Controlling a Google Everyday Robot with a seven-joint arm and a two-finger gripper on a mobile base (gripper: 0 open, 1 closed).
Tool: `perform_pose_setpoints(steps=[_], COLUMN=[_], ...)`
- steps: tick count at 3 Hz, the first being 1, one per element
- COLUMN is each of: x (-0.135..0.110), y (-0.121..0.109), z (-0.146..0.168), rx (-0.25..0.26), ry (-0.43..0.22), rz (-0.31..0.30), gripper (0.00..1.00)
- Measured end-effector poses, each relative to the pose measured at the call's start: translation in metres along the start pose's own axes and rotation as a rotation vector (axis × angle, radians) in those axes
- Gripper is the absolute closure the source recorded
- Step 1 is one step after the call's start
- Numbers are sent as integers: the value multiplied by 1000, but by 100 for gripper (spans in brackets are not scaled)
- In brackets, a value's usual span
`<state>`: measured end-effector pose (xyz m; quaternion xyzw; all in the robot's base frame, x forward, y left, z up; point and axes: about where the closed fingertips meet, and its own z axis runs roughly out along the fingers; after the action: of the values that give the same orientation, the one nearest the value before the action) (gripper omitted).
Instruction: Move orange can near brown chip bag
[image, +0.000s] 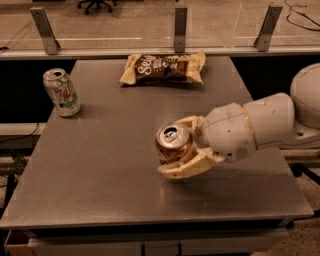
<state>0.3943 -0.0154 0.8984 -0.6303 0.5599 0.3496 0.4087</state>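
The orange can is held in my gripper above the middle-right of the grey table. The can is about upright, its silver top seen from above. My cream fingers are shut around its sides. The white arm reaches in from the right. The brown chip bag lies flat at the table's far edge, well beyond the can and a little to its left.
A silver-white can with green and red marks stands upright near the table's far left edge. A rail with metal posts runs behind the table. The table's front edge is near the bottom of the view.
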Motion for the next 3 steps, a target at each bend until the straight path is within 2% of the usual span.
perform_pose_setpoints(steps=[1, 2, 3], x=[-25, -25, -18], y=[-42, -42, -54], z=[-38, -38, -47], rx=[109, 109, 159], ry=[60, 60, 39], rz=[-87, -87, -79], gripper=[100, 100, 100])
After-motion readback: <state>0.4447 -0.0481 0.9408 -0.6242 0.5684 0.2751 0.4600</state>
